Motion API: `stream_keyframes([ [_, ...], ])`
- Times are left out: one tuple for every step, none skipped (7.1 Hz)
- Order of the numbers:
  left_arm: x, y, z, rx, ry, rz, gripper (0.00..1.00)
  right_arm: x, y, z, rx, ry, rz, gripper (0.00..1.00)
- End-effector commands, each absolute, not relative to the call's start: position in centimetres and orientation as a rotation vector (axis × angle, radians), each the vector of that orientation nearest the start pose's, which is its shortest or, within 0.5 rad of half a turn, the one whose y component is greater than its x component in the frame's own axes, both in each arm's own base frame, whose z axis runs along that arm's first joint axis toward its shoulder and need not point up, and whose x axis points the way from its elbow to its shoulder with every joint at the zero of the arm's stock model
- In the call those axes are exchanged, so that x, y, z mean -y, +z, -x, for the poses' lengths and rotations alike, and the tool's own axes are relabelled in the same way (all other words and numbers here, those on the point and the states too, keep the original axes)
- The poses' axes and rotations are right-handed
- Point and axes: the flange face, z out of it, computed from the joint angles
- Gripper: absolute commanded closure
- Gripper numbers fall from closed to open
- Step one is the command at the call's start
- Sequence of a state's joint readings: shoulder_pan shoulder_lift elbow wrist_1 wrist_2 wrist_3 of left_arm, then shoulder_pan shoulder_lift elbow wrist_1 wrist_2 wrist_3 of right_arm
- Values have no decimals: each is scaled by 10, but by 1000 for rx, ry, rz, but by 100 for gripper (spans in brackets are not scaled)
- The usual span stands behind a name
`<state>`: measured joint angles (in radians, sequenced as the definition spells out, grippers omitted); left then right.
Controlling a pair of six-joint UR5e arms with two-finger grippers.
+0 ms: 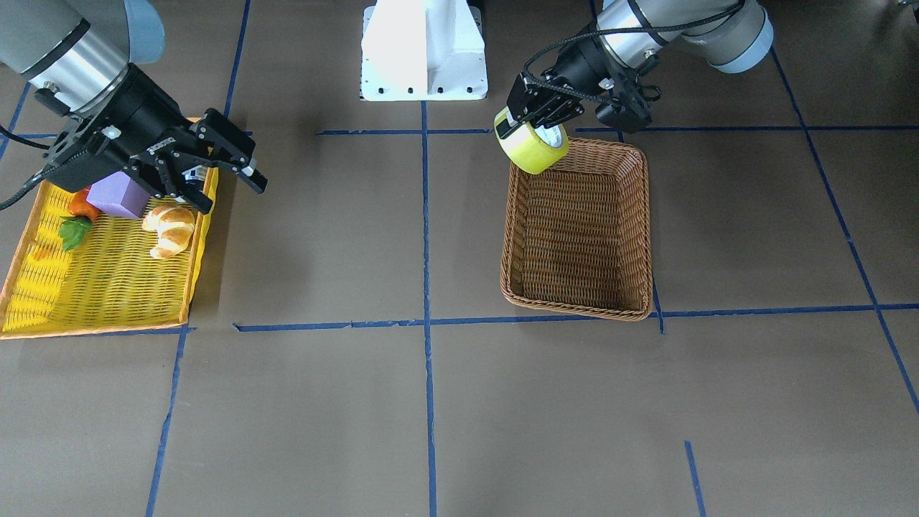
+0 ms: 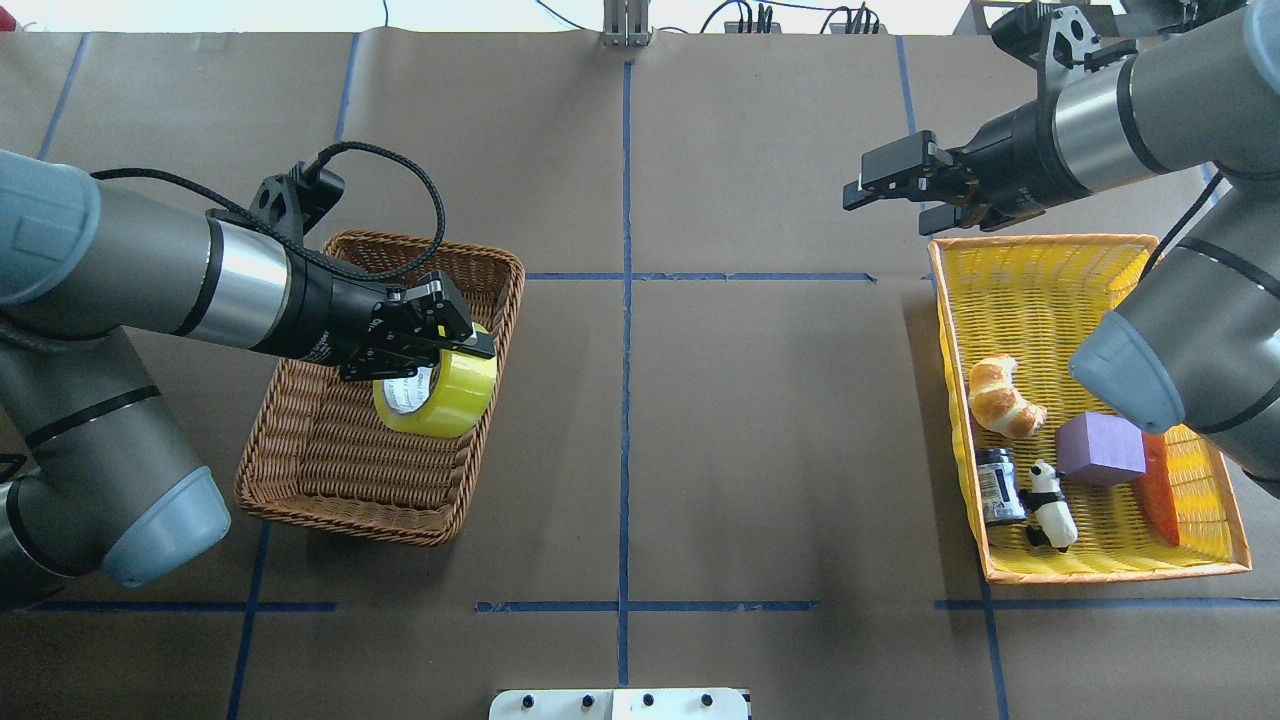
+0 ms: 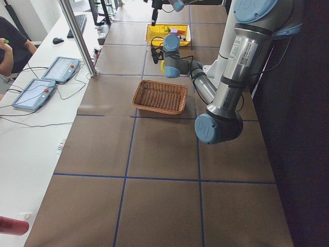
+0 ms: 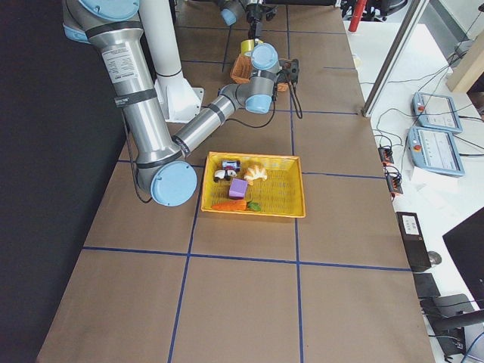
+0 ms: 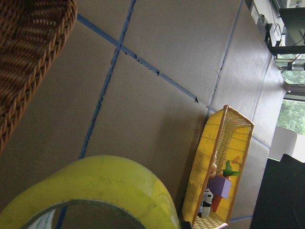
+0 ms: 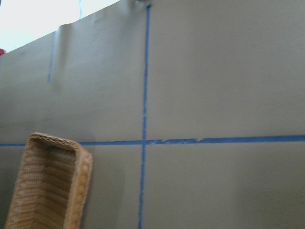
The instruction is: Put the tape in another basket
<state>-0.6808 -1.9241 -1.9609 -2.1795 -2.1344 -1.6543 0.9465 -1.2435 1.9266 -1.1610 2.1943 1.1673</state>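
Observation:
The yellow tape roll (image 2: 442, 398) with a white-grey core is gripped by my left gripper (image 2: 430, 350), which is shut on its rim. It hangs above the brown wicker basket (image 2: 330, 485), over the basket's side nearest the table's middle. The front view shows the tape (image 1: 531, 148) in the left gripper (image 1: 531, 129), raised over a corner of the basket (image 1: 574, 309). The left wrist view shows the tape (image 5: 100, 183) close up, with the basket's rim (image 5: 28, 52) beside it. My right gripper (image 2: 890, 205) is open and empty, just beyond the far edge of the yellow tray (image 2: 1040, 280).
The yellow tray with an orange rim (image 1: 100, 287) holds a croissant (image 2: 1005, 398), a purple cube (image 2: 1100, 450), a small can (image 2: 998, 485), a panda figure (image 2: 1050, 495) and a carrot (image 2: 1160, 490). The white robot base (image 1: 423, 50) stands between the arms. Operators' desks lie beyond the table's far edge.

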Motion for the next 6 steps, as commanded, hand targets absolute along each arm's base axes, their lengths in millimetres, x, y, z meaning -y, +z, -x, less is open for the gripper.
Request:
stream_keyframes([
  [402,249,-404,-1131,-149,-28,99,520,307,252,884,1,-255,0],
  [394,265,-428,-1022,-91,-69,99,523,329,236,833,-74,-260,0],
  [401,284,-438,-962,-32,-105,99,526,358,209,790,-141,-280,0],
  [410,304,-448,-912,-26,-119,99,527,383,173,781,-182,-282,0],
  [418,322,-455,-865,4,-148,99,524,406,138,790,-214,-278,0],
  [422,330,-457,-845,35,-158,96,517,431,109,787,-249,-276,0],
])
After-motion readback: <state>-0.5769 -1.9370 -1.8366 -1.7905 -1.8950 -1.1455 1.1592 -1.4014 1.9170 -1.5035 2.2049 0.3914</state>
